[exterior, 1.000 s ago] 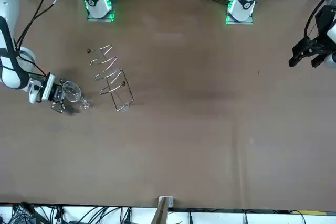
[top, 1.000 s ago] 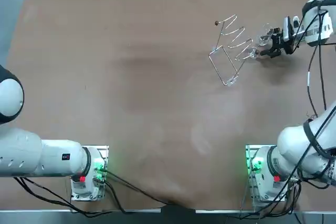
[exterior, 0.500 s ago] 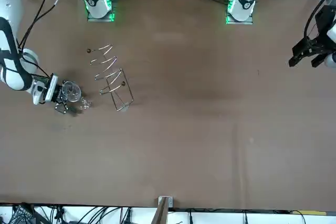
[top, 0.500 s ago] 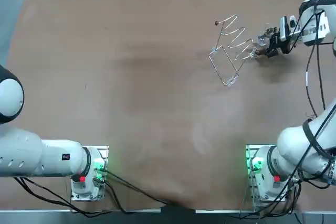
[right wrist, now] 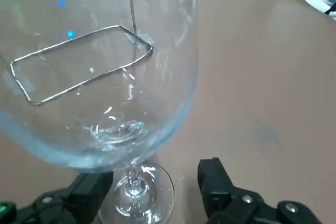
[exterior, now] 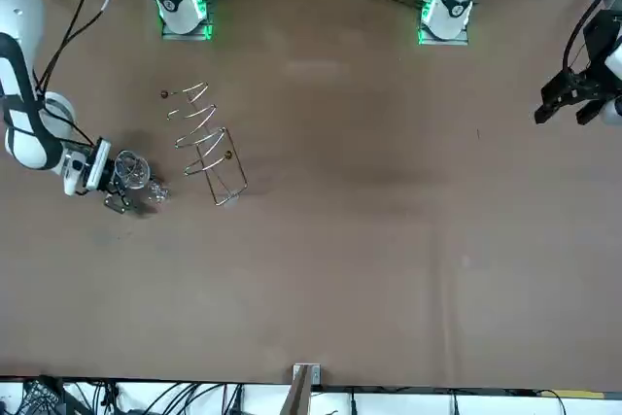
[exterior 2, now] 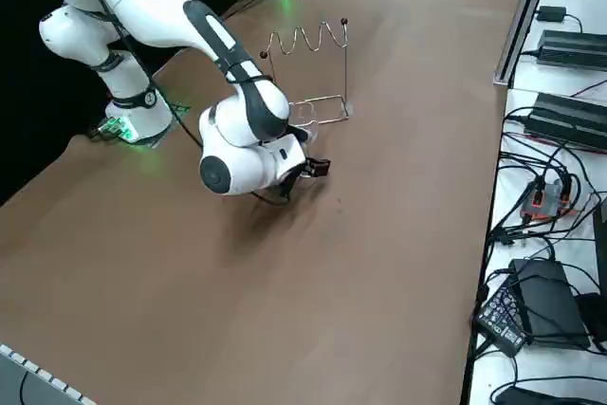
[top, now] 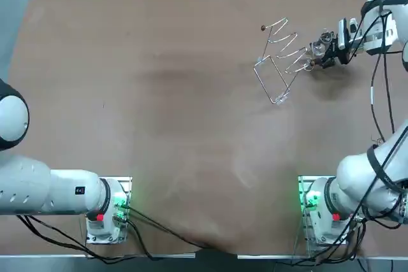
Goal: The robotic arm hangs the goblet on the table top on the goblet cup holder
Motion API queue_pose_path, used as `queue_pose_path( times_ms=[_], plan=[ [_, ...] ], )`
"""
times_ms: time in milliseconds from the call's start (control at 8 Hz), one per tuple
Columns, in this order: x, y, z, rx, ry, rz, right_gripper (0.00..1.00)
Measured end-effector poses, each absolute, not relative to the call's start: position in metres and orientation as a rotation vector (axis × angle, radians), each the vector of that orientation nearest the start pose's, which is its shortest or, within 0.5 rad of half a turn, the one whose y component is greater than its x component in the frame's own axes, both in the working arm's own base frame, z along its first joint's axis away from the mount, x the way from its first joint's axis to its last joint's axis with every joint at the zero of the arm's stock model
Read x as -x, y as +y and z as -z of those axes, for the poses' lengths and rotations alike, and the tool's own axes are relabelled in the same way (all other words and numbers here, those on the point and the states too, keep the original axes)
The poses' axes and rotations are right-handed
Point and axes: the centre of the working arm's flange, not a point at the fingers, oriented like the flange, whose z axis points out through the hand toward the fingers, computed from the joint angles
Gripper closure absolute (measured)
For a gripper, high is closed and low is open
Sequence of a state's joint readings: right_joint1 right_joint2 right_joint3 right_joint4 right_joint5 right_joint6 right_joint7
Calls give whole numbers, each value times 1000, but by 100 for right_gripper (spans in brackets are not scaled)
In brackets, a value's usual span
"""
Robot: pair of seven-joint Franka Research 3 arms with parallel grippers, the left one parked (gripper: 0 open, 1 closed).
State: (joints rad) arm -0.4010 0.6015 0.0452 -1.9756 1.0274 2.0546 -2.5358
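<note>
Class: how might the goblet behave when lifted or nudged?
Probably fragile: the goblet is clear glass. Likely top-heavy and tippy, its wide bowl on a thin stem. The right hand, open astride that stem, may slip on smooth glass.

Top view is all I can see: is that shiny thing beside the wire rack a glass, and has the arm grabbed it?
Observer: Yes, it is a clear goblet. In the right wrist view the right gripper is open, with one finger on each side of the stem and neither pressing it.
Operator: Is the glass standing or lying down?
Observer: Standing. The wrist view shows its foot on the table with the bowl above.
Operator: And the rack, does it lie flat?
Observer: No. The right side view shows the goblet cup holder upright. Its zigzag wire is raised on a post above a rectangular base, and nothing hangs from it.
</note>
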Motion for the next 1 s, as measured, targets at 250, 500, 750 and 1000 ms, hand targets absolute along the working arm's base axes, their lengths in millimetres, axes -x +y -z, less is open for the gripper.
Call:
queue_pose_path(
  times_ms=[250, 500, 750, 1000],
  plan=[
    [-547, -154, -142, 1836, -1580, 920, 0],
    [-547, -155, -141, 1840, -1579, 921, 0],
    [-547, -154, -141, 1842, -1576, 928, 0],
    [-549, -149, -141, 1839, -1576, 935, 0]
  ],
)
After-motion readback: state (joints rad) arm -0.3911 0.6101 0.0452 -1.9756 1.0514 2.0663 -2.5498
